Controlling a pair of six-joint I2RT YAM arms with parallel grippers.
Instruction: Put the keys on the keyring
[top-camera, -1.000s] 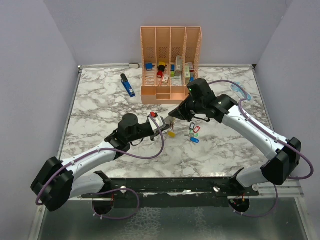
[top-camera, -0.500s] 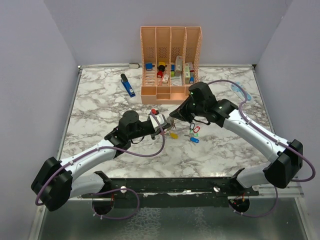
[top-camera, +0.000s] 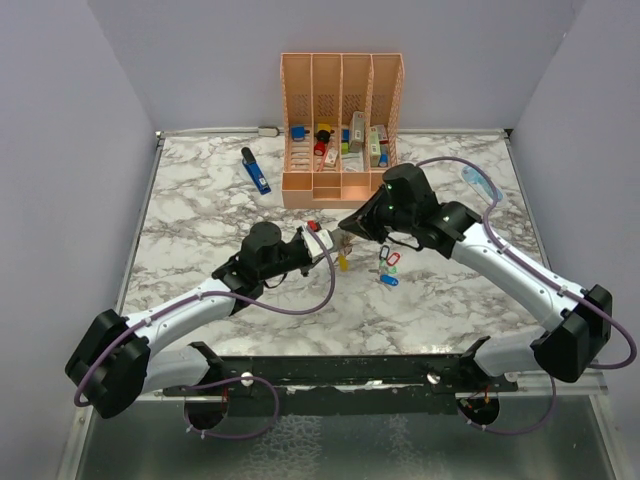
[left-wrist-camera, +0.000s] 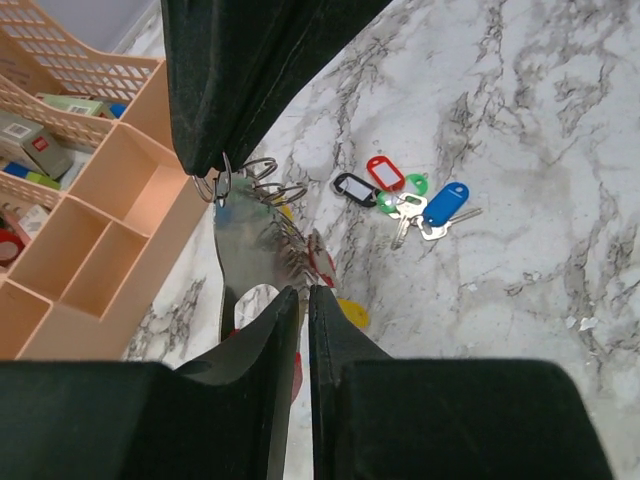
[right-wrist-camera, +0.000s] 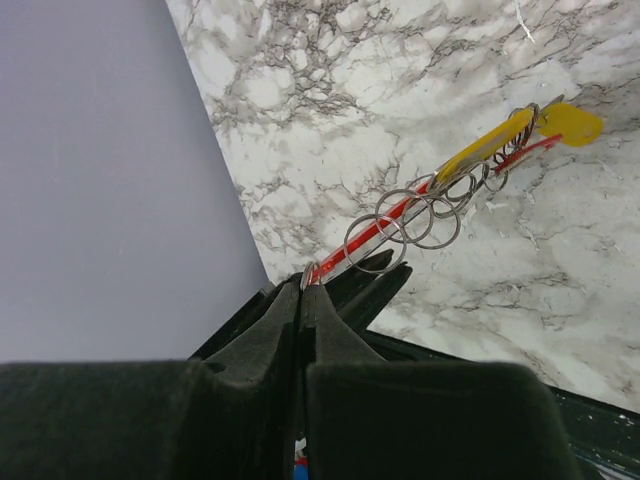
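Since a second ago my left pincer (left-wrist-camera: 303, 295) has edged forward. It shows a thin slit, so I cannot tell its grip. My right pincer (right-wrist-camera: 301, 285) is clenched on the keyring (left-wrist-camera: 248, 245) (red end). One yellow key (right-wrist-camera: 568, 123) sits at the loop's far end. Four loose keys (left-wrist-camera: 405, 195) lie on the table (top-camera: 200, 220). One orange organizer (top-camera: 342, 185) stands behind, and one blue tool (top-camera: 255, 171) lies to its left.
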